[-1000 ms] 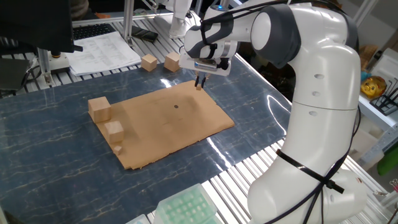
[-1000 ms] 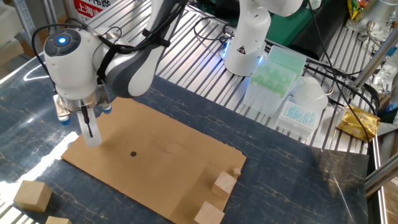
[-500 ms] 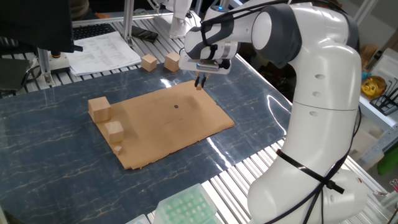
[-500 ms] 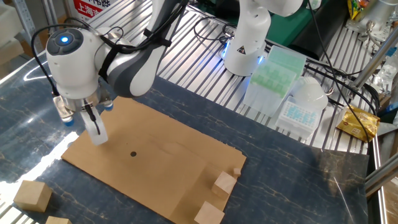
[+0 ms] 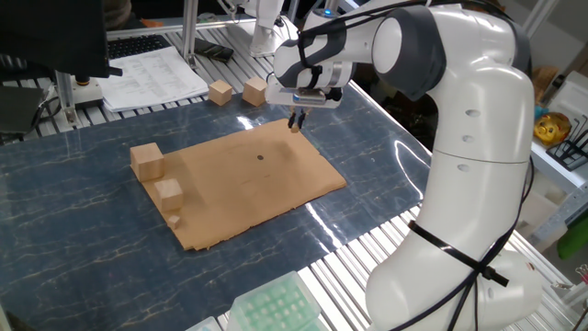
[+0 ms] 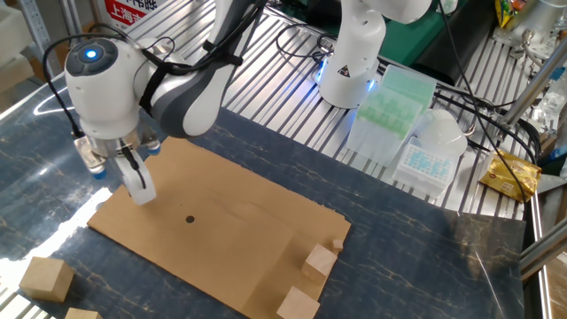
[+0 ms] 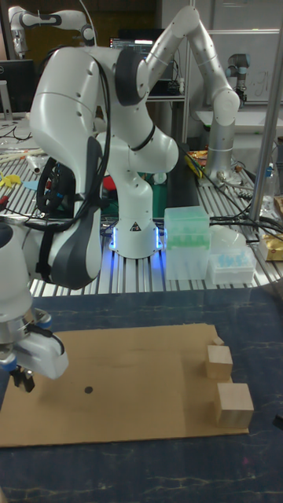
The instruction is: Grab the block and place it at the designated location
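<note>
My gripper hangs over the far corner of the brown cardboard sheet, its fingers close together. A tiny tan block shows at the fingertips, pinched between them and just above the sheet. The designated location, a small dark dot, lies on the sheet a short way from the gripper. In the other fixed view the gripper sits up and left of the dot, and the block is hidden by the finger. The tall view puts the gripper left of the dot.
Two larger tan cubes and a small one stand on the sheet's far end from the gripper. Two more cubes lie beyond the sheet near papers. Green tip racks stand by the robot base.
The gripper has stayed in place over the sheet's corner, still holding the block. Nothing else has moved either.
</note>
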Tool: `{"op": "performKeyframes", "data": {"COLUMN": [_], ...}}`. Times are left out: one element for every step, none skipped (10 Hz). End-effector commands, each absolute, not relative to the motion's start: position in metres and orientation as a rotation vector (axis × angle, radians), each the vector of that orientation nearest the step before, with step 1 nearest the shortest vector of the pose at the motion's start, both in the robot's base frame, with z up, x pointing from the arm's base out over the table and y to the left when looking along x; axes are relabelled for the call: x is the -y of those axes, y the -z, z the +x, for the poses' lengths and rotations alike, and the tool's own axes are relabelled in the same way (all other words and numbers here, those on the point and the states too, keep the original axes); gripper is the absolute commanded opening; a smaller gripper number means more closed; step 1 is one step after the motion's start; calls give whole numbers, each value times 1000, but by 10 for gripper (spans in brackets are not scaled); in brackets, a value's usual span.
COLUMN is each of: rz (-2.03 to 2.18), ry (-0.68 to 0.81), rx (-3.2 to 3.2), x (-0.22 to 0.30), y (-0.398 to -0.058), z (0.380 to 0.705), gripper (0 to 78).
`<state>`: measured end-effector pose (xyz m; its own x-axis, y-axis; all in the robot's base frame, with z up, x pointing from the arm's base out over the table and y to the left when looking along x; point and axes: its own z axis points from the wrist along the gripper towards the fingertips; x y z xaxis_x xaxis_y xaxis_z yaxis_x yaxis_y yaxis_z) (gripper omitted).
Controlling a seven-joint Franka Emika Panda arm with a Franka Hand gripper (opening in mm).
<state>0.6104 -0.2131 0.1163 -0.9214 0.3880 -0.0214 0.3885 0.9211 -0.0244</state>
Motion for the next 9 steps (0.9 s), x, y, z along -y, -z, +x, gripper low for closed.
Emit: {"op": "performKeyframes", "data": {"rz": [722,756,770,784,804,817,831,853,861], "ry": [30,27,27,26,20,17,14,10,9], "rx": [-3045,-3036,-3032,-3024,-3009,-2999,-2995,-2991,-2989], "x": [174,162,153,147,137,130,125,119,117], "y": [-122,-122,-121,-120,-117,-115,-114,-115,-115], "z": [595,590,586,584,580,577,576,575,575], "gripper": [12,12,12,12,12,12,12,12,12]}}
